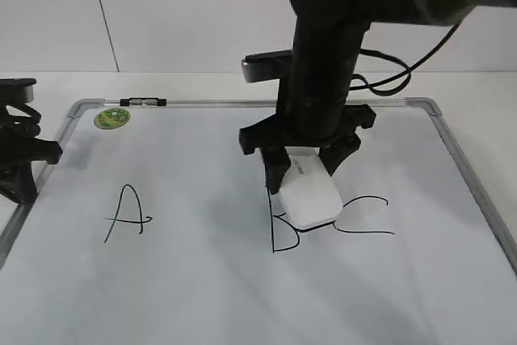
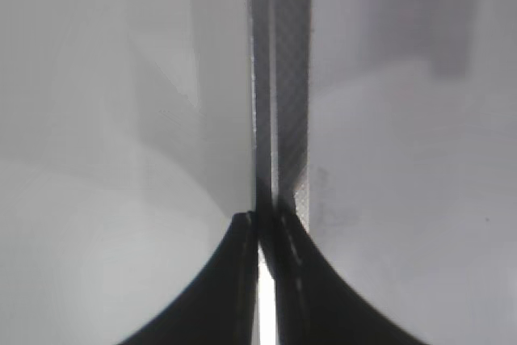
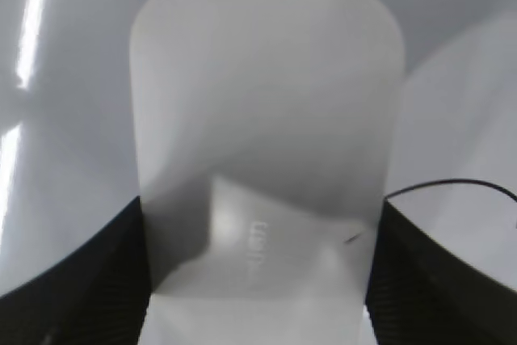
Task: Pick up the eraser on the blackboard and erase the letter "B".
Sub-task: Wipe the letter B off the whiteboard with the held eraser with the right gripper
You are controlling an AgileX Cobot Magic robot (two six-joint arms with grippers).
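Eraser (image 1: 309, 194) is sitting flat on the blackboard (image 1: 202, 280), pinched on both long sides by the right claw (image 1: 305, 169), which is coming straight down from above in the exterior view. It is lying over the upper part of the letter "B" (image 1: 279, 236), so only the lower stem and bottom bulge are showing, and its right end is reaching toward the letter "C" (image 1: 363, 217). In the right wrist view the white block (image 3: 266, 119) is filling the gap between the two dark fingers (image 3: 73, 280). Left claw (image 1: 20, 155) is resting at the board's left edge, above and left of the letter "A" (image 1: 128, 214); its wrist view is showing its tips (image 2: 262, 236) pressed together over the metal frame (image 2: 283, 78). Near the top edge, a green sticker (image 1: 111, 118) and a small marker (image 1: 143, 103) are lying just beside each other.
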